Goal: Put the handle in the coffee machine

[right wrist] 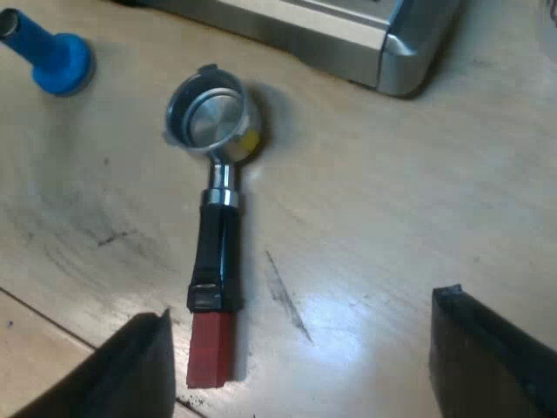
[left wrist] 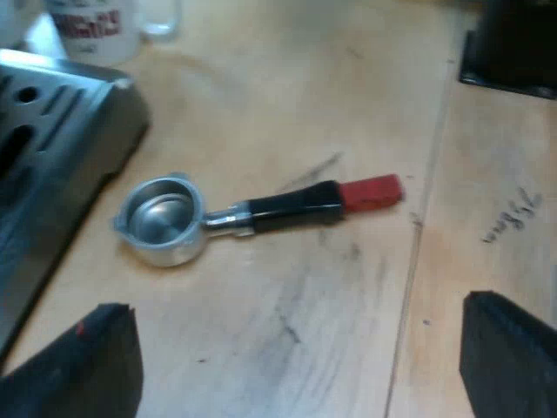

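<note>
While the portafilter (left wrist: 248, 215) lies loose just beside the espresso machine (left wrist: 52, 139), left gripper (left wrist: 294, 309) and right gripper (right wrist: 303, 305) hang above it, empty and spread wide, so pickup seems next: closing on its dark handle (right wrist: 218, 248).

This looks like a lab or workshop corner set up for making coffee. The table (left wrist: 348, 78) is bare pale wooden board with a seam between panels, scuffed with dark streaks and marked with a pencil scribble (left wrist: 513, 216). On it are a brushed-steel espresso machine (right wrist: 348, 30), a white mug with red lettering (left wrist: 91, 30), a blue plastic tamper (right wrist: 54, 57) and a loose metal holder with a black handle ending in red (left wrist: 261, 212).
</note>
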